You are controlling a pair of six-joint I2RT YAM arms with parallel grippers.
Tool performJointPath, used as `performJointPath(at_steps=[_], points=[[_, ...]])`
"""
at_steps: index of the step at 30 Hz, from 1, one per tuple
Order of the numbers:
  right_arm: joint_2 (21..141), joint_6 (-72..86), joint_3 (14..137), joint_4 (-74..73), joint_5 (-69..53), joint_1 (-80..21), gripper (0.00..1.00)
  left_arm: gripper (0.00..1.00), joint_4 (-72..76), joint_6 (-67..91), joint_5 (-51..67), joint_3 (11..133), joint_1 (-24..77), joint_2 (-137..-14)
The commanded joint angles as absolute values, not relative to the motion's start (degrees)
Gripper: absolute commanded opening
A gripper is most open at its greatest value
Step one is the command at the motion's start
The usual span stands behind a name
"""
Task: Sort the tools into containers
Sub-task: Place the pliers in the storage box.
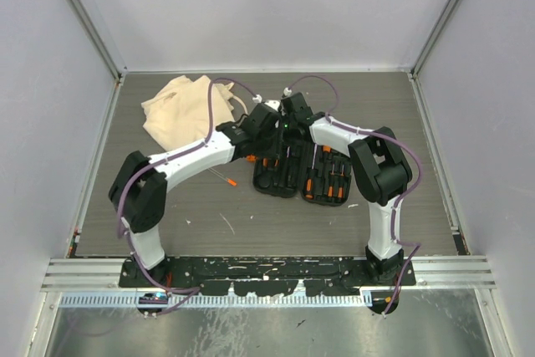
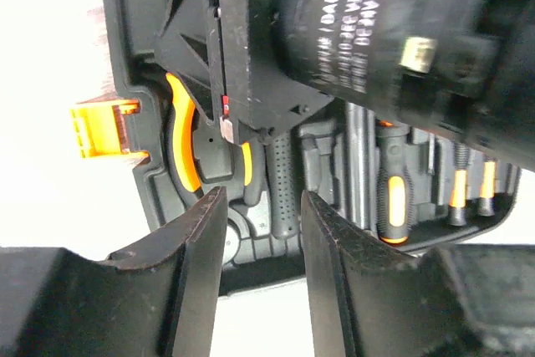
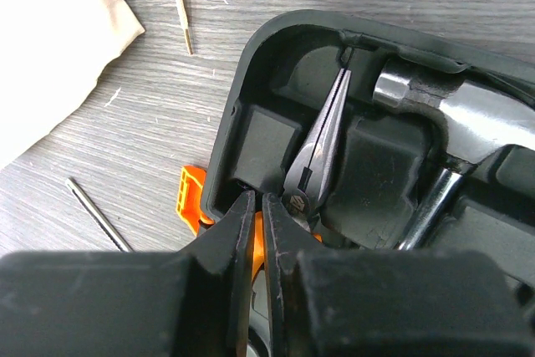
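Inward, both arms [image 1: 196, 156] over the tool case [image 3: 251, 48]; left fingers [image 2: 196, 257] apart, right fingers [image 3: 230, 236] seemingly tight on pliers [image 3: 326, 135]

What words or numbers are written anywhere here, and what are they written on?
"DAMIAO V1.1", as best it reads: white print on the black round motor housing, upside down and blurry. Its other lines cannot be read.
A tiny stamp on the joint of the steel needle-nose pliers is too small to read.
The top view shows no readable text.

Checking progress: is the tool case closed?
No, the tool case lies open, both halves flat, with tools showing inside.
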State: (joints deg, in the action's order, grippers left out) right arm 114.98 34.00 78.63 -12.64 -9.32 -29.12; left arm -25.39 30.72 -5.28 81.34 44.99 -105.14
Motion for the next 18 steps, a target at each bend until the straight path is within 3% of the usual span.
performJointPath(at_steps=[1, 6, 18], points=[[113.64, 32.74, 76.91, -19.0, -8.07, -28.83, 0.15, 0.42, -22.03, 29.21, -7.44, 80.3, 44.6, -100.74], [113.41, 33.03, 77.08, -18.6, -8.84, -28.75, 0.15, 0.29, -22.16, 29.21, -7.13, 80.53, 43.71, -103.39], [106.96, 32.89, 80.13, -18.37, -10.08, -27.74, 0.23, 0.28, -21.22, 29.1, -8.27, 76.43, 42.94, -98.42]])
